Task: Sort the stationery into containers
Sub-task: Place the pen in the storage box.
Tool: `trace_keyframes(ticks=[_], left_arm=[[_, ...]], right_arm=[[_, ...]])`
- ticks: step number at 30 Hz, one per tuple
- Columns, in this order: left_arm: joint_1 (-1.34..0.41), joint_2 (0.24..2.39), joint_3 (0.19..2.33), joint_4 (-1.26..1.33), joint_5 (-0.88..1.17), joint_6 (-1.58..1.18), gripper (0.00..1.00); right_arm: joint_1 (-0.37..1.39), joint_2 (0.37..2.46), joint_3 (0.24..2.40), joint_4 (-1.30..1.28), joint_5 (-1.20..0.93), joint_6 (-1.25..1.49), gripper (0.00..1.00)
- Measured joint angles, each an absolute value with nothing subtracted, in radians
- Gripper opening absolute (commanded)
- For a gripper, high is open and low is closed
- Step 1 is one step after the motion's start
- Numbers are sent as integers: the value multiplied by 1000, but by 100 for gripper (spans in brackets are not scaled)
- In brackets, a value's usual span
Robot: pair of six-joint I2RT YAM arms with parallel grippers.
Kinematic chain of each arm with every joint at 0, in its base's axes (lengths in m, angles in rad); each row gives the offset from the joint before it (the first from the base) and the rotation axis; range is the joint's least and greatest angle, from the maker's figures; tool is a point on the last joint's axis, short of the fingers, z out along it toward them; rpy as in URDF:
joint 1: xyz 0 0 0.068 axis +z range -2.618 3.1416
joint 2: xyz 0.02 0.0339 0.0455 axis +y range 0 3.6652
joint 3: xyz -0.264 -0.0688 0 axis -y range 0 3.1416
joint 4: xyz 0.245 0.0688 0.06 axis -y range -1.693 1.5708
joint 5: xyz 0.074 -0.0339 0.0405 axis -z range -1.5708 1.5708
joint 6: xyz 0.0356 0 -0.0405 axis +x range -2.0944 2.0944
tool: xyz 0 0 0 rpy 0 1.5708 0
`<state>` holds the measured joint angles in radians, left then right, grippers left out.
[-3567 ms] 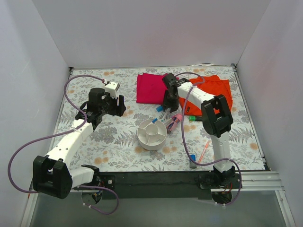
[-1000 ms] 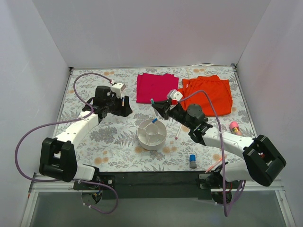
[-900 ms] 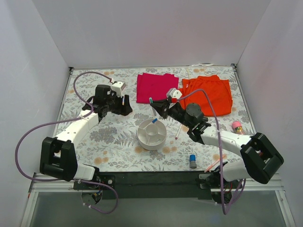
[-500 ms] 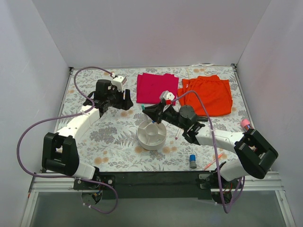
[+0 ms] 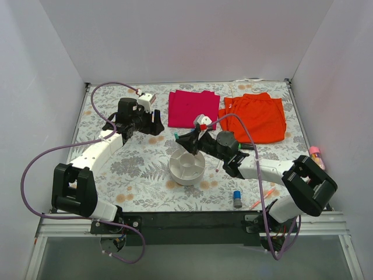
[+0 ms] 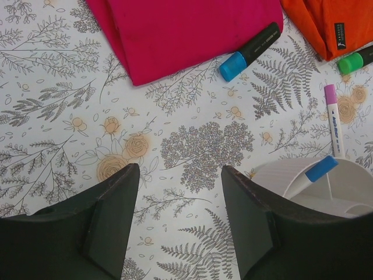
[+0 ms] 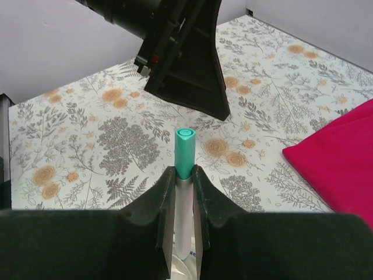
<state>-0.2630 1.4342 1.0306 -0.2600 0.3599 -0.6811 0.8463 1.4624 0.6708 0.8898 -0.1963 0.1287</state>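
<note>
My right gripper (image 7: 184, 175) is shut on a white marker with a teal cap (image 7: 185, 149), held cap-forward. In the top view the right gripper (image 5: 185, 140) hangs over the far rim of the round white organizer (image 5: 187, 174). My left gripper (image 6: 178, 224) is open and empty above the floral mat; in the top view it (image 5: 147, 123) is left of the magenta cloth. In the left wrist view a blue-capped marker (image 6: 321, 168) stands in the organizer (image 6: 291, 174). A blue-capped black marker (image 6: 250, 51), a green-capped marker (image 6: 355, 60) and a pink-capped white marker (image 6: 333, 119) lie on the mat.
A magenta cloth (image 5: 192, 107) and an orange cloth (image 5: 259, 116) lie at the back. A grey-blue cylinder (image 5: 237, 199) and a thin orange pen (image 5: 263, 197) lie near the front right. A pink item (image 5: 315, 152) sits by the right wall at the right arm's elbow.
My right gripper has moved left and up with the teal-capped marker, to above the organizer's far rim. The left gripper has shifted slightly toward the back. The pink item moved right.
</note>
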Motion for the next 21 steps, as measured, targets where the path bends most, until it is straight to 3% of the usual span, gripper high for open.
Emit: trace_keyframes(ticks=[2,10,14,21], left_arm=[[-263,1434,1030,-259,362,-682,58],[-263,1419,1019,-257,367,-685,58],[-263,1407,1008,-253,367,-685,58],[-263,1396,1000,-239,367,-685,59]], right_arm=[[846,1477,671,887,-192,129,6],[846,1493,663,879,-179,128,53],[846,1492,660,863,-189,119,63],[846,1438,661,777,-191,101,64]])
